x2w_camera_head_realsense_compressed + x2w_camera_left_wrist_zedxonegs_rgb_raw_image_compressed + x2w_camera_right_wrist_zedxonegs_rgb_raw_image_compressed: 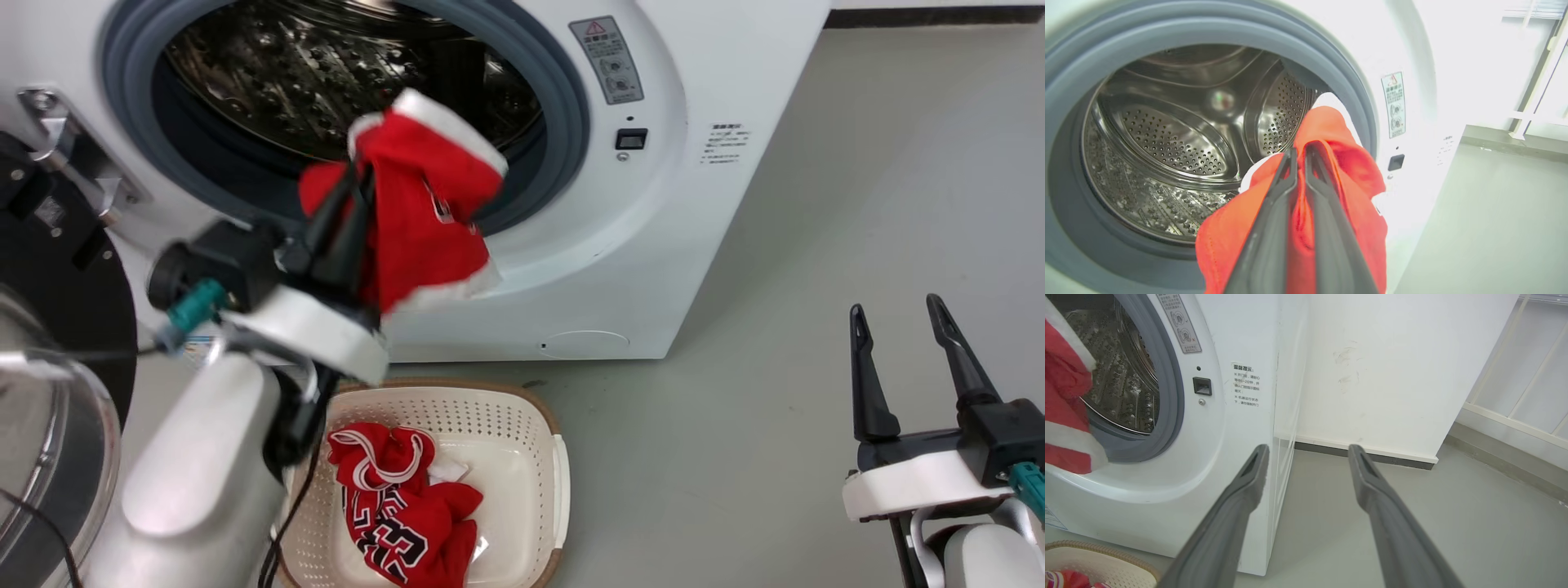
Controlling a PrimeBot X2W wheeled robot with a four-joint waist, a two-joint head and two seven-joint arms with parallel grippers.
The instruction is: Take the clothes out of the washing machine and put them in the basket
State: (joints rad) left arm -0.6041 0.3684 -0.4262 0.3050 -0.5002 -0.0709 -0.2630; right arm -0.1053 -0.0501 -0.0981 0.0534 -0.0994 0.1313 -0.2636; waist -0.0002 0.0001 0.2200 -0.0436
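My left gripper (357, 173) is shut on a red garment (424, 212) with white trim, holding it in the air in front of the washing machine's (653, 204) open porthole and above the basket (522, 425). In the left wrist view the same red garment (1347, 171) drapes over both fingers of the left gripper (1300, 150), with the steel drum (1167, 155) behind. A second red garment (408, 510) with black and white lettering lies in the basket. My right gripper (896, 309) stands open over the floor at the lower right, holding nothing, and appears as the right gripper (1308, 451) in its own wrist view.
The machine's black-rimmed glass door (49, 392) hangs open at the left, close to my left forearm. Grey floor (857, 204) stretches to the right of the machine. A white wall (1392, 367) stands behind the machine's right side.
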